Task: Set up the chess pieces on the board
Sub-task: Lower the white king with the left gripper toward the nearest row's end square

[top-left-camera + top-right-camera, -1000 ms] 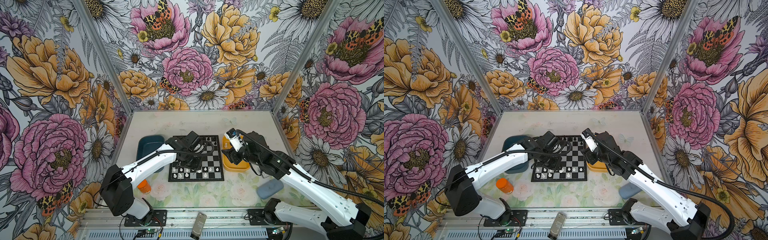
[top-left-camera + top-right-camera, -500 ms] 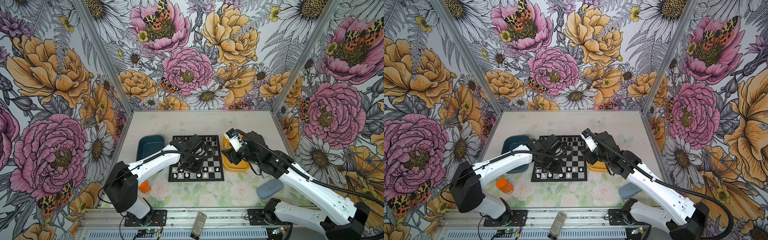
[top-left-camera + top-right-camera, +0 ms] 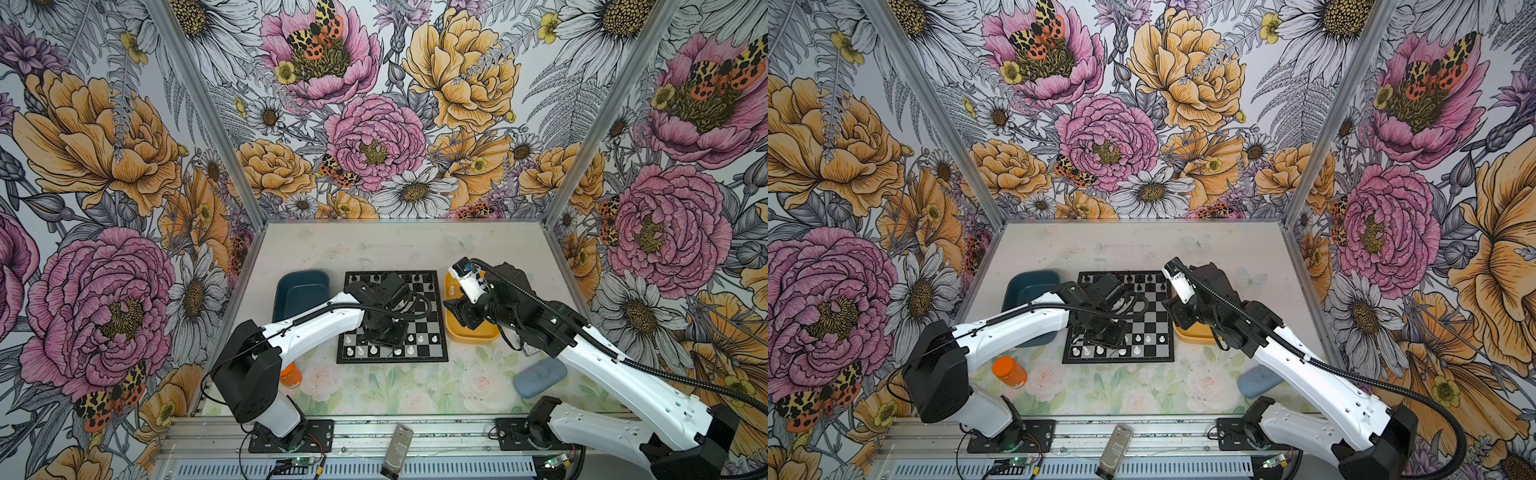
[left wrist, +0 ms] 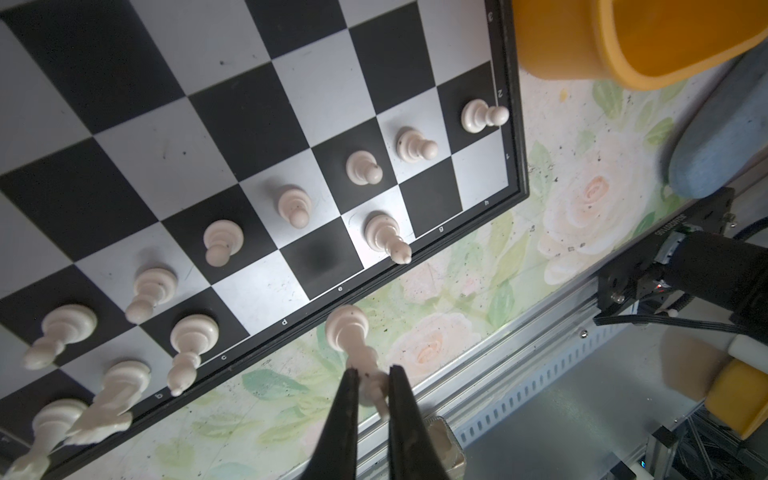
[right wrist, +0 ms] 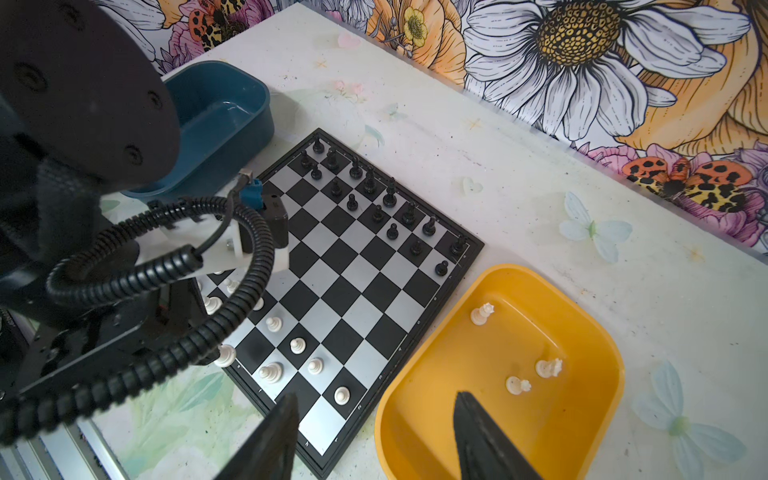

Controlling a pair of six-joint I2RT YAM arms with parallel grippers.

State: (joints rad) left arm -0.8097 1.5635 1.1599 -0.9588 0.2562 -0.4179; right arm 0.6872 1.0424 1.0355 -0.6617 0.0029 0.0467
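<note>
one tall white plastic chess figure point(image 4: 352, 343) hangs base-down in the left gripper point(image 4: 370, 374), whose two black fingers point(image 4: 345, 415) are pinched tight on its upper part; which figure it is i cannot tell. in the left wrist view its base shows over the near border of the square black-and-silver chessboard point(image 4: 266, 124), just short of two bare squares in the nearest row. that row carries white figures point(image 4: 384, 237) on either side of the gap, and a line of white pawns point(image 4: 293, 203) stands directly behind it. the small black pieces point(image 5: 370, 187) fill the far rows. beside the board sits the rounded yellow plastic tray point(image 5: 432, 374) with three white pieces point(image 5: 517, 385) in it, and the right gripper point(image 5: 376, 397) hovers over it with jaws apart, holding nothing.

the likely trouble is crowding: on the way down into the gap, the fingers or the wide base could clip a neighbouring figure or pawn and topple it. held so high up, the figure may also rock on release, or land astride the border if the descent starts too early.
</note>
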